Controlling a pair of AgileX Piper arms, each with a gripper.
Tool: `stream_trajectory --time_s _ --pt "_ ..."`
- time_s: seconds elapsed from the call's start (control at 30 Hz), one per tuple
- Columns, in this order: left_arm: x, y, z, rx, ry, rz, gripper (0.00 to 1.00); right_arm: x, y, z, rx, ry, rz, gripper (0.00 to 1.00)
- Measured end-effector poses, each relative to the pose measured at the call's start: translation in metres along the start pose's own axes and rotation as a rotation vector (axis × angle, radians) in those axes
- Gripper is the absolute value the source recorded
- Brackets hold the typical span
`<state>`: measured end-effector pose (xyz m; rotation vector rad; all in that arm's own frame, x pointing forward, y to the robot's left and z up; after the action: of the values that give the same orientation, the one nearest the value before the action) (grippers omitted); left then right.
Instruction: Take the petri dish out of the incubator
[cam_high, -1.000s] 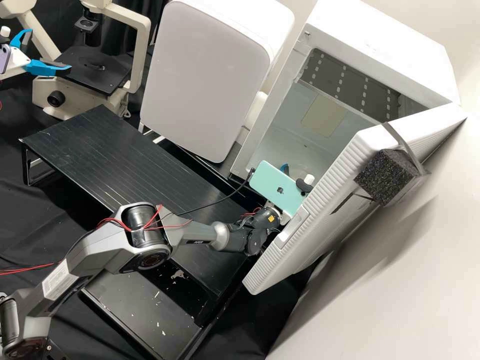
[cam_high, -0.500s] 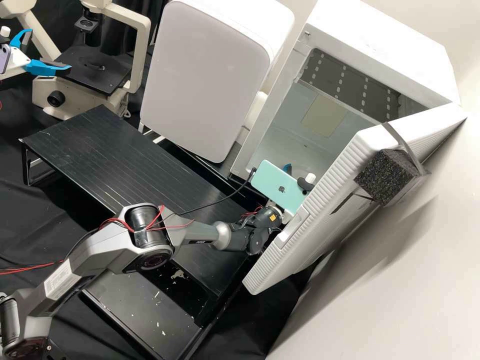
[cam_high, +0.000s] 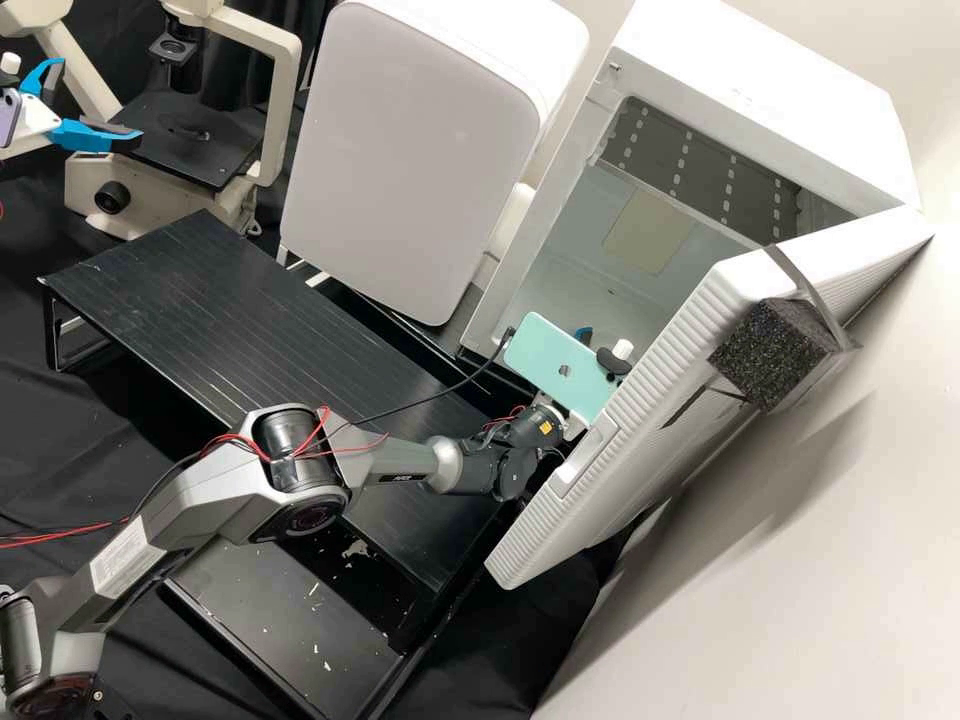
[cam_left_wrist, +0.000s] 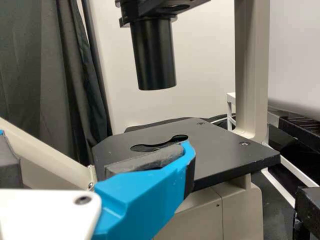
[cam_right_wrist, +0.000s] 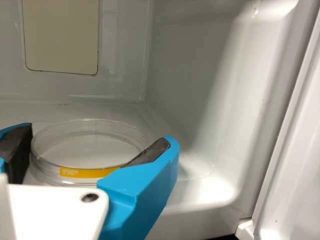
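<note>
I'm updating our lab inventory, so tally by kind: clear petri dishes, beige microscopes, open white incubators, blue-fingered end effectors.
Clear round petri dish: 1
Beige microscope: 1
Open white incubator: 1
Blue-fingered left end effector and right end effector: 2
Total: 5

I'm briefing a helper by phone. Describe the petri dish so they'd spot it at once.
Find the white incubator with its door open. Inside, seen between the right gripper's blue fingers, sits the petri dish. Unlike the walls, it is round and clear, with a yellow strip.
</note>
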<state>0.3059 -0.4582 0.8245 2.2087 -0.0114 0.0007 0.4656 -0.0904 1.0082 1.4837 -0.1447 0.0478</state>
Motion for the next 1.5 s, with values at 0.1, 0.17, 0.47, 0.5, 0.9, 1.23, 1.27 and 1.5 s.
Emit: stream_trajectory --time_s 0.1,0.17,0.47,0.5,0.9,1.23,1.27,1.5 --pt "0.000 0.000 0.000 0.000 0.000 0.000 1.00 0.001 -0.001 -0.001 0.000 0.003 -0.002 0.00" --pt "0.000 0.000 0.000 0.000 0.000 0.000 1.00 0.001 -0.001 -0.002 0.008 0.002 0.001 0.00" --pt "0.000 0.000 0.000 0.000 0.000 0.000 1.00 0.001 -0.001 -0.001 0.032 -0.017 0.011 0.00" --pt "0.000 0.000 0.000 0.000 0.000 0.000 1.00 0.001 -0.001 -0.001 0.032 -0.018 0.011 0.00" --pt "0.000 0.000 0.000 0.000 0.000 0.000 1.00 0.001 -0.001 0.000 0.035 -0.020 0.013 0.00" --pt "0.000 0.000 0.000 0.000 0.000 0.000 1.00 -0.017 -0.010 -0.004 0.062 -0.002 -0.011 0.00" --pt "0.000 0.000 0.000 0.000 0.000 0.000 1.00 -0.021 -0.007 -0.007 0.063 0.013 -0.005 0.00" --pt "0.000 0.000 0.000 0.000 0.000 0.000 1.00 -0.061 -0.008 -0.023 0.090 0.070 -0.009 0.00"
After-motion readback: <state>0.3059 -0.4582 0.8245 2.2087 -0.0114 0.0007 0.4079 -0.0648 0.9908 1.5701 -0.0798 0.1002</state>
